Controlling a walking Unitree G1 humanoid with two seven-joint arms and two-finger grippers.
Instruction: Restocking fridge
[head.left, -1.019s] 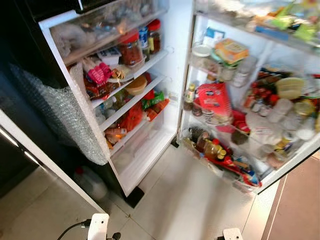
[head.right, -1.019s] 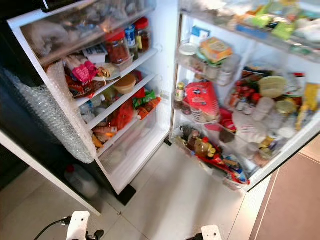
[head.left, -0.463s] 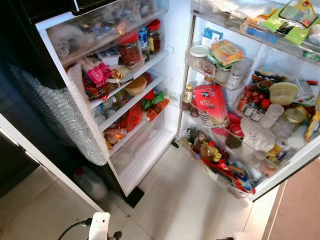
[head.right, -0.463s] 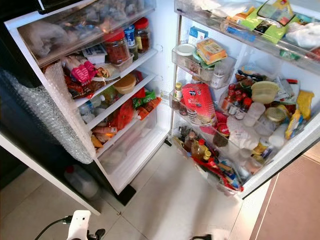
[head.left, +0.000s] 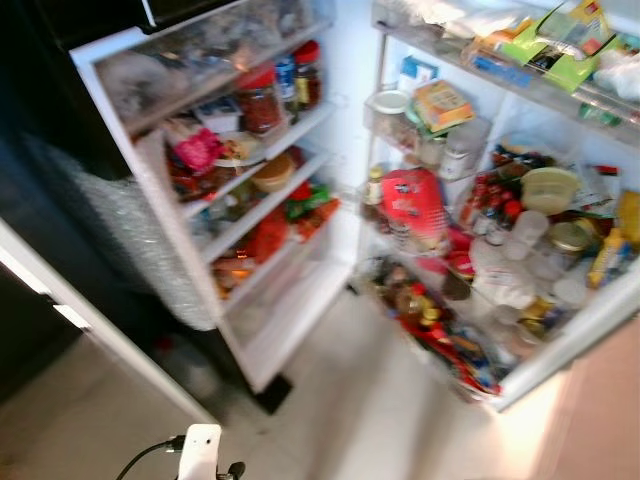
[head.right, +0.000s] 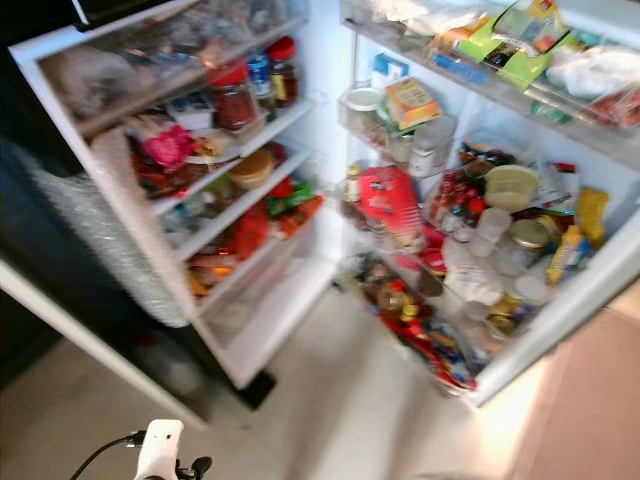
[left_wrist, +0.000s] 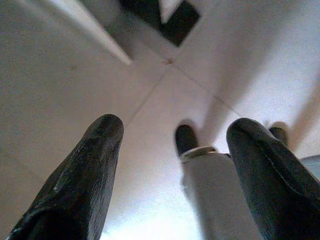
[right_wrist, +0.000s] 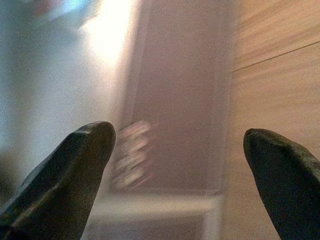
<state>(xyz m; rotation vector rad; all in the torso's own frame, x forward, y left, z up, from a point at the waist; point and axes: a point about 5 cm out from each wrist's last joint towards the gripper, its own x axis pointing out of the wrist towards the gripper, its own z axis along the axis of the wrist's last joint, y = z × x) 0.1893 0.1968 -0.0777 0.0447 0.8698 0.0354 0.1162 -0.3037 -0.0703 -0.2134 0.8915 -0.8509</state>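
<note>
The fridge stands open before me, its shelves (head.left: 262, 190) packed with red-lidded jars (head.left: 262, 98), packets and tubs. The open door (head.left: 560, 320) on the right carries racks of bottles, jars and a red bag (head.left: 420, 205). My left arm's white wrist (head.left: 198, 455) hangs low at the bottom edge. In the left wrist view my left gripper (left_wrist: 172, 135) is open and empty over the pale floor tiles (left_wrist: 70, 95). My right gripper (right_wrist: 180, 145) is also open and empty, facing a blurred wooden panel (right_wrist: 270, 100).
Bubble wrap (head.left: 125, 235) hangs on the fridge's left side, with a blurred white jug (head.left: 185, 372) on the floor below it. Pale tiled floor (head.left: 360, 420) lies in front. A wooden cabinet (head.left: 605, 420) stands at the right. A grey leg and dark foot (left_wrist: 200, 170) show under the left gripper.
The head camera has moved and the picture is now blurred. The white part of my right arm has slid off the bottom edge. The fridge's contents have not changed.
</note>
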